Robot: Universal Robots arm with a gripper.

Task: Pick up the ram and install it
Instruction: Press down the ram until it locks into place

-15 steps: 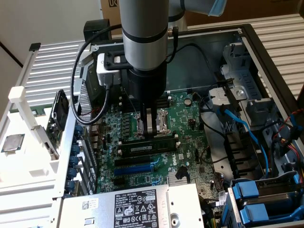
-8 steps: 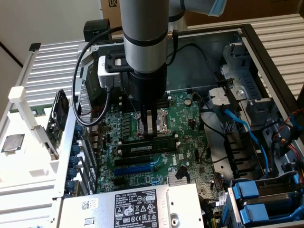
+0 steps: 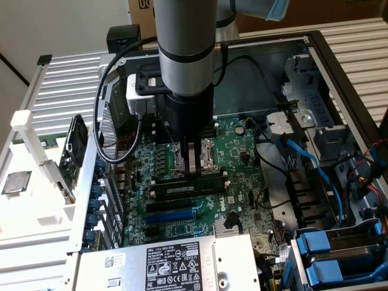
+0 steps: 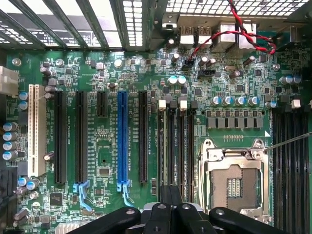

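Open computer case [image 3: 339, 66] holds motherboard [image 3: 242, 151]; closed pincer [image 3: 194, 173] presses seated ram [image 3: 191, 188].

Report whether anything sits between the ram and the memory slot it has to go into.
Nothing visible does. The ram lies along the memory slots directly under the gripper, beside the CPU socket. No cable crosses there. Whether it is fully seated cannot be told.

Green ram [image 3: 193, 187], blue expansion slot [image 4: 122, 141]

ram [image 3: 193, 188] in slot beside CPU socket [image 3: 197, 159] | motherboard [image 3: 242, 176] in case | power supply [image 3: 176, 264] before it
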